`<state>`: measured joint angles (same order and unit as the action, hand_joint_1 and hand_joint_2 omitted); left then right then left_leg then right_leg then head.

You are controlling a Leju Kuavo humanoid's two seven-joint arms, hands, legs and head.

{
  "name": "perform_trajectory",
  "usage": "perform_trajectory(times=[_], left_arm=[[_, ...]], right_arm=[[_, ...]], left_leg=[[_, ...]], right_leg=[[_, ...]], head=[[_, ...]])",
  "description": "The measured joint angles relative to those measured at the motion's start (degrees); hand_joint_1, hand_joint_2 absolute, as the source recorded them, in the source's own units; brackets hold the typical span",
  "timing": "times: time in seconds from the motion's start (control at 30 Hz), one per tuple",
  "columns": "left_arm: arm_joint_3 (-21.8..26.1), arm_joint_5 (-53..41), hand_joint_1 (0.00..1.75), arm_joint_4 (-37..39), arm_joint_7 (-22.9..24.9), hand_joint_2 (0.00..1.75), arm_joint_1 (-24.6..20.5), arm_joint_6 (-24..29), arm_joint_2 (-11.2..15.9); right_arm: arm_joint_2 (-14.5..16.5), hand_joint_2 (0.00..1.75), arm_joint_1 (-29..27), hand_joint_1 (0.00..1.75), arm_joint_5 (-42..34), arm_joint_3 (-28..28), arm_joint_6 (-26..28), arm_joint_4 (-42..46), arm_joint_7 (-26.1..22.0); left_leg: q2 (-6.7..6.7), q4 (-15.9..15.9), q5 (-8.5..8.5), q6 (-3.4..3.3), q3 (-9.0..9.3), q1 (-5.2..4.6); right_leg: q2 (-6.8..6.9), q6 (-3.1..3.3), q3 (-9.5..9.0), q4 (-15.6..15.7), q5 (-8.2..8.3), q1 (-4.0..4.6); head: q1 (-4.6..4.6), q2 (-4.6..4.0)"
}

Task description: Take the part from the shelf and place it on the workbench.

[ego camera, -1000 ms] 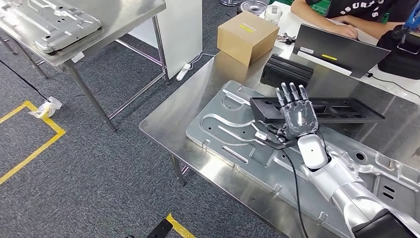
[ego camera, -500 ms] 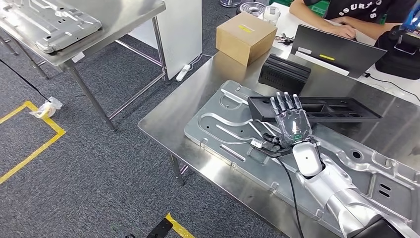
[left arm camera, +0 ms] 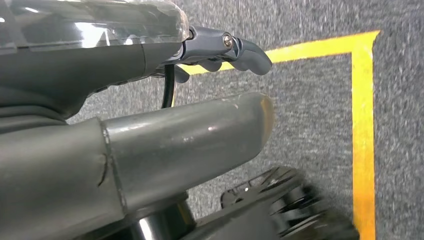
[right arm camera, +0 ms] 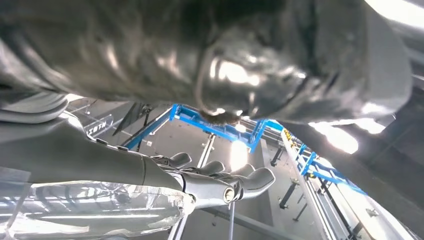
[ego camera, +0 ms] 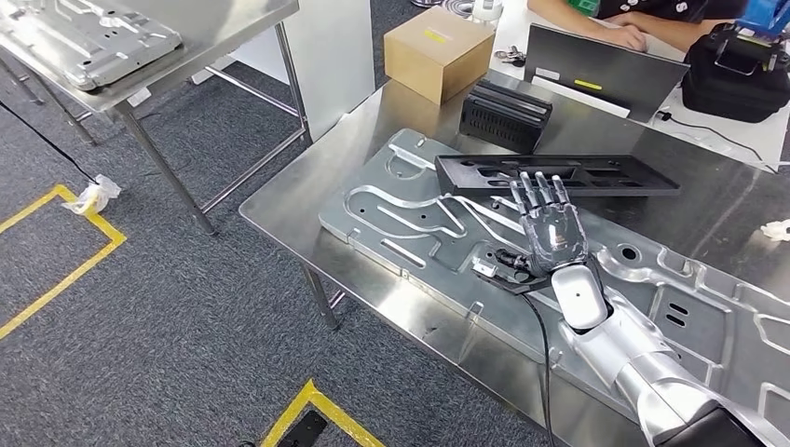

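Note:
A long black tray-like part (ego camera: 559,174) lies on a large stamped silver panel (ego camera: 410,223) that covers the steel workbench (ego camera: 298,200). In the head view my right hand (ego camera: 551,233) hovers flat over the panel with fingers spread and nothing in it; its fingertips (ego camera: 538,182) reach the near edge of the black part. The right wrist view shows the same hand (right arm camera: 150,185) with straight fingers (right arm camera: 240,182) beside shiny metal. My left hand (left arm camera: 125,75) hangs over grey carpet, holding nothing, fingers (left arm camera: 240,50) loosely extended.
At the workbench's far end stand a cardboard box (ego camera: 438,51), a black ribbed block (ego camera: 506,114) and a laptop (ego camera: 601,70), with a seated person (ego camera: 643,19) and a black bag (ego camera: 736,70) behind. Another table (ego camera: 214,37) carrying a panel stands far left. Yellow tape (ego camera: 84,251) marks the carpet.
The whole picture has shifted, so the camera moved. My right hand has barely moved; the black part stays on the panel.

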<state>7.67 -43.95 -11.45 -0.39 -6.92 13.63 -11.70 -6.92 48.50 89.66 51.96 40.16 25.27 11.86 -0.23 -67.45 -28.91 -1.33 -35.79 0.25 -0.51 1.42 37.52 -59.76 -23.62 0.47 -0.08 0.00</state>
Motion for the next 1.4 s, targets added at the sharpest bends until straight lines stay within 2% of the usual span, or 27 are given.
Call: perform_trajectory(times=[0.07,0.13,0.2,0.27,0.33,0.37,0.4,0.43,0.47,0.53,0.6,0.7,0.73,0.77,0.83,0.87,0.9,0.93,0.97,1.03,1.07,1.1,1.17,1.23,1.3,1.37,1.4], left_arm=[[0.0,0.0,0.0,-0.1,0.0,0.0,-0.1,0.0,0.1],[0.0,0.0,0.0,-0.1,0.0,0.0,-0.2,0.1,0.1],[0.0,0.0,0.0,-0.1,0.0,0.0,-0.2,0.1,0.0],[0.0,0.0,0.0,-0.1,0.0,0.0,-0.2,0.2,0.0],[0.0,-0.1,0.0,-0.1,0.0,0.0,-0.2,0.2,-0.1],[0.1,-0.1,0.0,-0.1,0.0,0.0,-0.1,0.2,-0.1],[0.1,-0.1,0.0,-0.1,0.0,0.0,0.0,0.2,-0.1],[0.1,-0.1,0.0,-0.1,0.0,0.0,0.0,0.3,-0.1],[0.1,-0.1,0.0,-0.1,0.0,0.0,0.0,0.3,-0.2],[0.1,-0.1,0.0,-0.1,0.0,0.0,-0.1,0.3,-0.2],[0.1,-0.2,0.0,-0.1,0.0,0.0,0.0,0.4,-0.2],[0.1,-0.4,0.0,-0.1,0.0,0.0,0.1,0.4,-0.2],[0.1,-0.4,0.0,-0.1,0.0,0.0,0.1,0.5,-0.2],[0.1,-0.4,0.0,-0.1,0.0,0.0,0.1,0.5,-0.2],[0.1,-0.4,0.0,-0.1,0.0,0.0,0.2,0.5,-0.2],[0.1,-0.4,0.0,-0.1,0.0,0.0,0.2,0.5,-0.2],[0.1,-0.4,0.0,-0.1,0.1,0.0,0.3,0.5,-0.2],[0.1,-0.4,0.0,-0.1,0.1,0.0,0.3,0.5,-0.2],[0.1,-0.4,0.0,-0.1,0.1,0.0,0.3,0.5,-0.2],[0.1,-0.4,0.0,-0.1,0.2,0.0,0.2,0.5,-0.1],[0.1,-0.4,0.0,-0.1,0.2,0.0,0.2,0.5,-0.1],[0.1,-0.4,0.0,-0.1,0.2,0.0,0.2,0.5,-0.1],[0.1,-0.5,0.0,-0.1,0.2,0.0,0.2,0.6,-0.1],[0.1,-0.5,0.0,-0.1,0.2,0.0,0.2,0.5,-0.1],[0.1,-0.5,0.0,-0.1,0.2,0.0,0.1,0.5,-0.3],[0.1,-0.5,0.0,-0.1,0.2,0.0,0.3,0.5,-0.3],[0.1,-0.5,0.0,-0.1,0.2,0.0,0.4,0.5,-0.3]], right_arm=[[0.0,0.0,0.0,0.0,0.0,0.0,0.0,0.0,0.0],[0.0,0.0,0.0,0.0,0.0,-0.1,0.0,0.0,0.1],[0.0,0.0,0.0,0.0,0.0,-0.1,0.0,-0.1,0.2],[0.0,0.0,0.0,0.0,0.0,-0.1,0.0,-0.1,0.3],[0.0,0.0,0.0,0.0,0.0,-0.1,0.0,-0.2,0.3],[0.0,0.0,-0.1,0.0,0.0,-0.1,0.0,-0.2,0.3],[0.0,0.0,-0.2,0.0,0.0,-0.1,0.0,-0.3,0.3],[0.0,0.0,-0.2,0.0,0.0,-0.1,0.0,-0.4,0.3],[0.0,0.0,-0.2,0.0,0.0,-0.1,0.0,-0.4,0.4],[0.0,0.0,-0.1,0.0,0.0,-0.1,0.0,-0.4,0.4],[0.1,0.0,-0.1,0.0,-0.1,-0.2,0.0,-0.4,0.4],[0.1,0.0,-0.3,0.0,-0.2,-0.4,0.0,-0.4,0.3],[0.2,0.0,-0.3,0.0,-0.2,-0.4,0.0,-0.4,0.3],[0.2,0.0,-0.4,0.0,-0.2,-0.4,0.0,-0.4,0.3],[0.2,0.0,-0.4,0.0,-0.2,-0.5,0.0,-0.4,0.3],[0.2,0.0,-0.5,0.0,-0.2,-0.5,0.0,-0.4,0.3],[0.2,0.0,-0.6,0.0,-0.2,-0.5,0.0,-0.4,0.3],[0.2,0.0,-0.7,0.0,-0.2,-0.5,0.0,-0.4,0.3],[0.2,0.0,-0.9,0.0,-0.2,-0.6,0.0,-0.4,0.2],[0.3,0.0,-0.9,0.0,-0.2,-1.0,0.0,-0.4,0.0],[0.3,0.0,-0.9,0.0,-0.2,-1.2,0.0,-0.4,-0.1],[0.3,0.0,-0.9,0.0,-0.2,-1.4,0.0,-0.4,-0.2],[0.3,0.0,-1.0,0.0,-0.2,-1.7,0.0,-0.4,-0.4],[0.3,0.0,-1.1,0.0,-0.2,-2.1,0.0,-0.4,-0.6],[0.2,0.0,-1.1,0.0,-0.2,-2.4,0.0,-0.4,-0.7],[0.2,0.0,-1.5,0.0,-0.2,-2.7,0.0,-0.4,-0.8],[0.1,0.0,-1.8,0.0,-0.2,-2.8,0.0,-0.4,-0.8]], left_leg=[[0.03,6.8,0.1,-1.12,4.61,-0.74],[0.05,9.1,0.34,-1.33,5.6,-1.08],[0.24,10.5,1.85,-1.76,5.49,-0.83],[0.49,11.8,3.73,-2.08,4.82,-0.39],[0.56,11.9,5.04,-2.03,3.31,-0.29],[0.6,11.8,5.56,-1.87,2.48,-0.22],[0.63,11.6,6.08,-1.68,1.59,-0.11],[0.67,11.2,6.53,-1.43,0.68,0.04],[0.69,10.8,6.93,-1.13,-0.26,0.22],[0.69,9.6,7.44,-0.44,-1.9,0.45],[0.66,8.9,7.95,0.35,-2.74,0.37],[0.55,8.7,8.34,1.6,-3.23,0.47],[0.51,7.6,7.17,1.9,-3.76,0.58],[0.47,5.3,5.07,2.14,-4.69,0.67],[0.46,-2.2,-0.13,2.48,-7.17,0.72],[0.47,-5.8,-1.67,2.55,-8.12,0.72],[0.47,-7.8,-1.96,2.47,-8.27,0.69],[0.45,-7.7,-1.25,2.25,-7.38,0.62],[0.43,-5.2,0.04,1.84,-5.27,0.49],[0.3,3.2,1.76,0.57,0.64,0.07],[0.25,6.6,2.0,0.07,2.91,-0.12],[0.2,8.6,1.91,-0.33,4.15,-0.36],[0.31,9.8,2.15,-0.68,4.54,-0.59],[0.89,11.3,3.08,-1.09,4.82,-0.38],[1.58,12.4,3.94,-1.4,4.85,-0.05],[2.24,12.4,4.11,-1.54,4.49,0.0],[2.63,12.2,4.1,-1.52,4.32,0.0]], right_leg=[[0.1,-0.28,0.38,0.0,0.76,0.1],[0.18,-0.92,0.46,0.3,1.64,-0.19],[0.1,-1.54,0.79,0.4,1.52,-0.26],[0.04,-2.13,1.99,-2.6,-2.21,-0.28],[0.12,-2.76,3.69,-9.2,-7.46,-0.67],[0.16,-3.09,4.12,-12.3,-8.63,-0.95],[0.2,-3.42,3.89,-14.0,-8.53,-1.25],[0.22,-3.75,2.7,-13.7,-7.27,-1.54],[0.27,-4.1,0.55,-11.5,-5.65,-1.84],[0.29,-4.48,-4.73,-4.0,-5.01,-2.1],[0.16,-3.81,-7.37,0.4,-6.38,-1.86],[0.2,-1.81,-6.93,0.8,-5.76,-1.64],[0.28,-1.18,-6.58,0.9,-5.26,-1.68],[0.37,-0.66,-6.13,1.0,-4.72,-1.75],[0.4,-0.15,-4.98,1.0,-3.84,-1.51],[0.39,-0.07,-4.41,1.0,-3.44,-1.36],[0.37,-0.03,-3.88,0.9,-3.09,-1.19],[0.36,-0.04,-3.44,0.9,-2.76,-1.02],[0.33,-0.07,-3.12,0.9,-2.48,-0.83],[0.34,-0.25,-2.74,0.8,-2.04,-0.59],[0.34,-0.49,-2.66,0.8,-1.82,-0.61],[0.3,-0.8,-2.61,0.9,-1.6,-0.76],[0.06,-1.6,-2.57,1.2,-1.05,-0.92],[-0.1,-2.2,-2.06,0.7,-1.59,-0.83],[-0.06,-2.68,0.18,-3.9,-4.57,-0.89],[0.01,-3.25,3.35,-11.0,-7.83,-1.18],[0.09,-3.53,4.21,-13.0,-8.28,-1.36]], head=[[0.06,0.0],[0.0,0.0],[-0.03,0.0],[0.12,0.0],[0.25,0.0],[0.26,0.0],[0.26,0.0],[0.26,0.0],[0.25,0.0],[0.25,0.0],[0.16,0.0],[0.11,0.0],[0.08,0.0],[0.04,0.0],[-0.05,0.0],[-0.05,0.0],[-0.06,0.0],[-0.06,0.0],[-0.06,0.0],[-0.04,0.0],[-0.03,0.0],[-0.02,0.0],[-0.04,0.0],[0.02,0.0],[0.14,0.0],[0.18,0.0],[0.19,0.0]])
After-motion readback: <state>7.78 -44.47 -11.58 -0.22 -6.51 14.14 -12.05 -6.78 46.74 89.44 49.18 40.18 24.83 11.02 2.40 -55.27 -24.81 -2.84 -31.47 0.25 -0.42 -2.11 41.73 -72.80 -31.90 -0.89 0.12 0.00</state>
